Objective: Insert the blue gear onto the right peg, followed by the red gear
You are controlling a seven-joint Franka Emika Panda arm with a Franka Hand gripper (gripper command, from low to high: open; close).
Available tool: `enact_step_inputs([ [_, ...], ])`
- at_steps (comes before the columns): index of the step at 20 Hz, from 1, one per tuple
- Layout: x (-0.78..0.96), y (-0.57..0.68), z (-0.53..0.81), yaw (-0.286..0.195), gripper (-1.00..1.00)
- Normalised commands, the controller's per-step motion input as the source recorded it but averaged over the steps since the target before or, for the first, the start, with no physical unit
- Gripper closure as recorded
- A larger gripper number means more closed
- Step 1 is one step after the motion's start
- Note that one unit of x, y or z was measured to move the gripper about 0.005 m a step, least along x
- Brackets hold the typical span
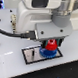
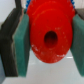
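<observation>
In the exterior view the red gear [image 1: 50,46] sits between the fingers of my gripper [image 1: 51,44], directly over the blue gear [image 1: 46,53]. The blue gear lies flat on the right part of the grey plate [image 1: 31,55] with its black border. The right peg is hidden by the two gears. The wrist view is filled by the red gear [image 2: 47,35] and its centre hole, with a teal pad [image 2: 22,42] pressed on one side and another against the opposite side. My gripper [image 2: 48,37] is shut on it. A sliver of blue gear teeth [image 2: 31,4] shows behind.
A thin dark pin [image 1: 34,53] stands on the plate at the exterior view's left of the gears. The plate rests on a white table [image 1: 15,68]. A black cable [image 1: 12,32] runs along the arm's white body.
</observation>
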Motion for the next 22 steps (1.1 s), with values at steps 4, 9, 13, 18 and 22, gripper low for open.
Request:
enact_step_inputs([
  [4, -0.01, -0.05, -0.08, 0.000, 1.00],
  [9, 0.07, -0.04, 0.01, 0.000, 1.00],
  [13, 0.12, -0.13, 0.21, 0.000, 1.00],
  [18, 0.04, -0.06, 0.14, 0.000, 1.00],
  [22, 0.02, -0.04, -0.01, 0.000, 1.00],
])
